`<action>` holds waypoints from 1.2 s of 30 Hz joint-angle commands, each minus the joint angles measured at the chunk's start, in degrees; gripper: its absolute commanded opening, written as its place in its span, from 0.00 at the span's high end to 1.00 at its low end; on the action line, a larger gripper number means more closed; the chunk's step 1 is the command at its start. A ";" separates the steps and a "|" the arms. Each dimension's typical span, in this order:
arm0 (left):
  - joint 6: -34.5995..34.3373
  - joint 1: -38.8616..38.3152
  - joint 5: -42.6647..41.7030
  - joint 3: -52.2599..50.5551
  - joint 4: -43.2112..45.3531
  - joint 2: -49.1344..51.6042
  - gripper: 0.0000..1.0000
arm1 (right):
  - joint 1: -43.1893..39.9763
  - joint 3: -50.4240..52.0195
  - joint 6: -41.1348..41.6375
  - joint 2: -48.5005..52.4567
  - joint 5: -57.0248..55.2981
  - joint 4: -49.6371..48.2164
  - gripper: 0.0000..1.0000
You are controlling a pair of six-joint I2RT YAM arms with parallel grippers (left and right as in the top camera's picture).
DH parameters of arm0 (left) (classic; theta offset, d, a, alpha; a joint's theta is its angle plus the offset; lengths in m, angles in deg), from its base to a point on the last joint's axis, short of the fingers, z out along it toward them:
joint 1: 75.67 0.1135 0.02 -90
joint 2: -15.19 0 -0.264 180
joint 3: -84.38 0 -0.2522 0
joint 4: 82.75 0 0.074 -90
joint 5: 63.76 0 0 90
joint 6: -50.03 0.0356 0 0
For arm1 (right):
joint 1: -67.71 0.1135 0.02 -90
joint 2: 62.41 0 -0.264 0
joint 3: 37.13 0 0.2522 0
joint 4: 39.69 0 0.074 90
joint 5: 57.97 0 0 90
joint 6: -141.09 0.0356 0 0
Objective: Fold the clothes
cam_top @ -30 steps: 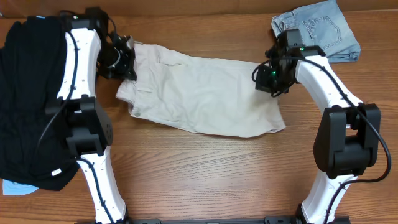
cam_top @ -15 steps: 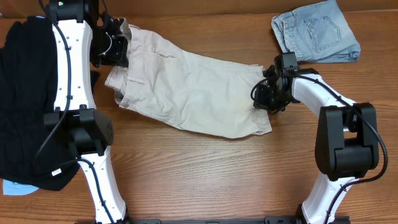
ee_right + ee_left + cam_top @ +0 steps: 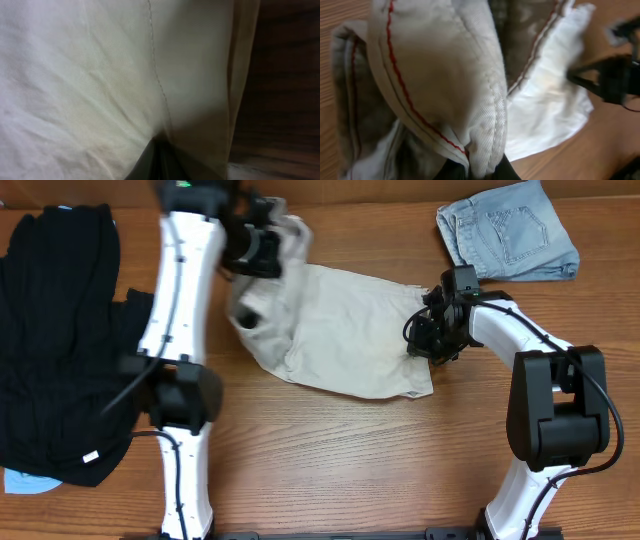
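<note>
Pale beige khaki shorts (image 3: 345,330) are lying across the middle of a wooden bench (image 3: 330,460), their long axis running side to side between the two arms. The left tool (image 3: 262,248) is clamping the bunched waistband end, holding it raised at the far left of the garment. The right tool (image 3: 432,338) is pinching the leg hem closed against the bench at the right end. Any fold likely means carrying the waistband rightward, toward the pinned hem. Black garments (image 3: 55,340) are piled far left and denim shorts (image 3: 510,230) are resting far right.
</note>
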 commanded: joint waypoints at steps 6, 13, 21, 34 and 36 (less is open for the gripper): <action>-9.33 -11.61 -0.37 0.87 7.23 -0.39 0.96 | 0.09 1.38 0.28 -0.66 -1.01 0.35 0.96; -13.88 -17.05 2.64 0.83 13.18 -0.28 0.93 | 0.09 1.38 0.63 -0.66 -1.03 0.35 0.96; -17.27 -19.54 4.74 -0.17 16.50 1.64 0.88 | 0.09 1.36 1.62 -0.66 -1.03 0.22 0.96; -17.16 -19.91 -5.03 -0.15 17.44 5.97 0.47 | -3.58 -7.30 10.25 -12.35 7.21 3.63 0.84; -16.57 -20.11 -6.93 -0.13 18.58 5.92 0.43 | -3.78 -7.30 12.00 -14.23 5.84 3.91 0.79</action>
